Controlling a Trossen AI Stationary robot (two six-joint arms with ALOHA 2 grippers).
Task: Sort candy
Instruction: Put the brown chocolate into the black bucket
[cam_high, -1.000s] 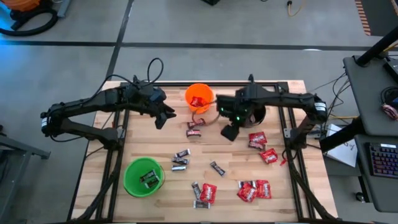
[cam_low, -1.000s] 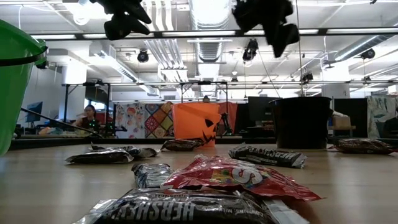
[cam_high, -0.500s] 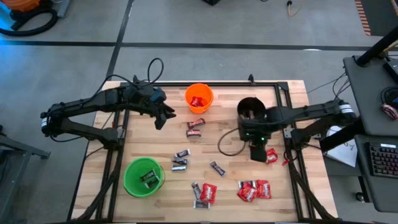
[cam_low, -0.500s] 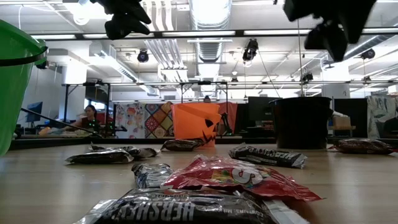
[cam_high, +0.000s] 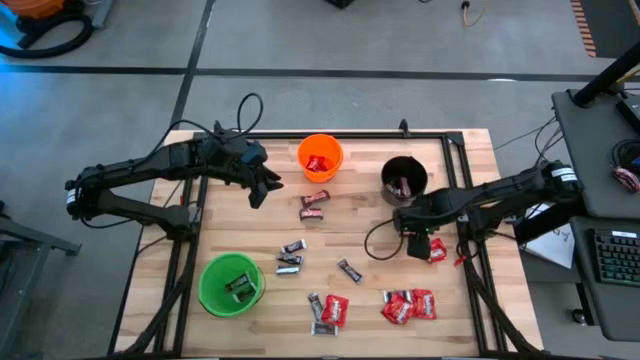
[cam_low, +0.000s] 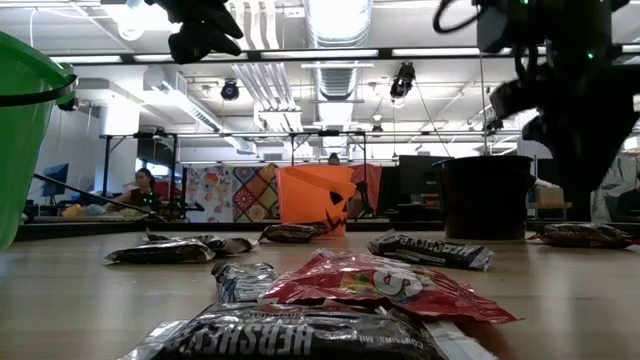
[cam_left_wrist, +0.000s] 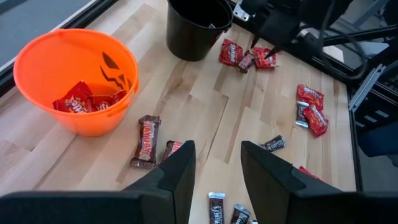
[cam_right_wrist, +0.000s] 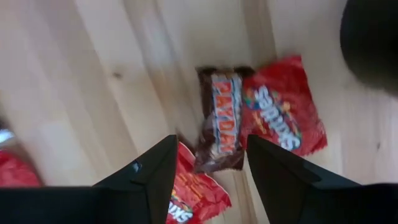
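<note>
Wrapped candy lies scattered on the wooden table: red packets (cam_high: 408, 305), dark mini bars (cam_high: 290, 258) and brown bars (cam_high: 313, 200). My right gripper (cam_high: 420, 244) is low over the right-hand cluster. In its wrist view it is open (cam_right_wrist: 210, 140), with its fingers on either side of a brown bar (cam_right_wrist: 221, 124) that lies flat between two red packets (cam_right_wrist: 283, 121). No touch shows. My left gripper (cam_high: 262, 186) hangs open (cam_left_wrist: 214, 167) above the table, left of the orange cup (cam_high: 320, 157).
The orange cup holds red packets (cam_left_wrist: 78, 102). A black cup (cam_high: 404, 178) stands just beyond my right gripper, and a green cup (cam_high: 231, 284) with dark bars sits near the front left. A cable loops from my right gripper above the table (cam_high: 375, 240). Bare wood lies around the centre.
My right gripper has swung from beside the orange cup toward the table's right and near side, then come down over the red packets and brown bar there.
</note>
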